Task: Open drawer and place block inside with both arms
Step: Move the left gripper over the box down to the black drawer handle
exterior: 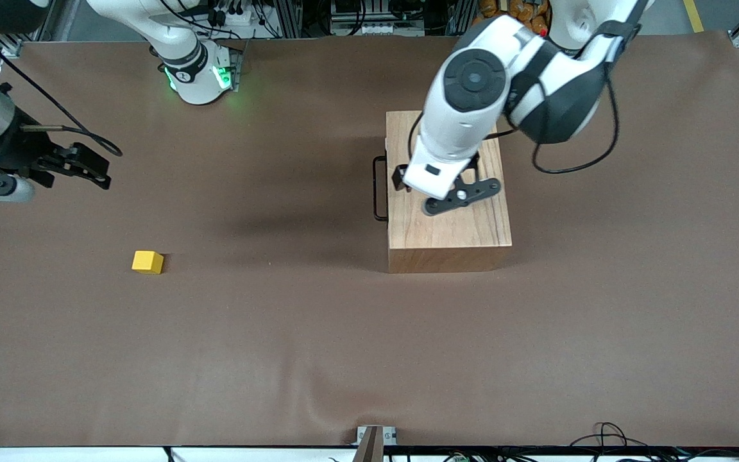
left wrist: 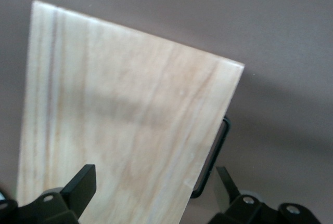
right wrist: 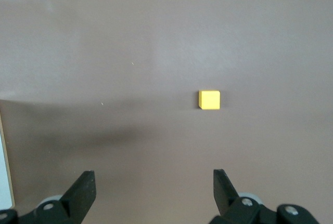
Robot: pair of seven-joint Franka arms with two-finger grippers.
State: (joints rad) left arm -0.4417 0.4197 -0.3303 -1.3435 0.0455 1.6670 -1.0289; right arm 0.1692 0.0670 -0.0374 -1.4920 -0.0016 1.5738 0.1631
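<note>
The wooden box (exterior: 450, 215) stands toward the left arm's end of the table. Its drawer is shut, and the black wire handle (exterior: 379, 189) faces the right arm's end. My left gripper (exterior: 408, 183) hangs open over the box's handle edge. In the left wrist view (left wrist: 155, 182) one finger (left wrist: 83, 182) is over the box top (left wrist: 125, 104) and the other finger (left wrist: 225, 182) is past the handle (left wrist: 216, 154). The yellow block (exterior: 147, 262) lies on the table, nearer the front camera than my right gripper (exterior: 84, 168). That gripper is open and empty (right wrist: 154, 185), with the block (right wrist: 209, 100) ahead of it.
The brown mat (exterior: 280, 333) covers the whole table. The right arm's green-lit base (exterior: 199, 77) stands at the table's edge farthest from the front camera. Cables hang at the edge nearest it (exterior: 607, 436).
</note>
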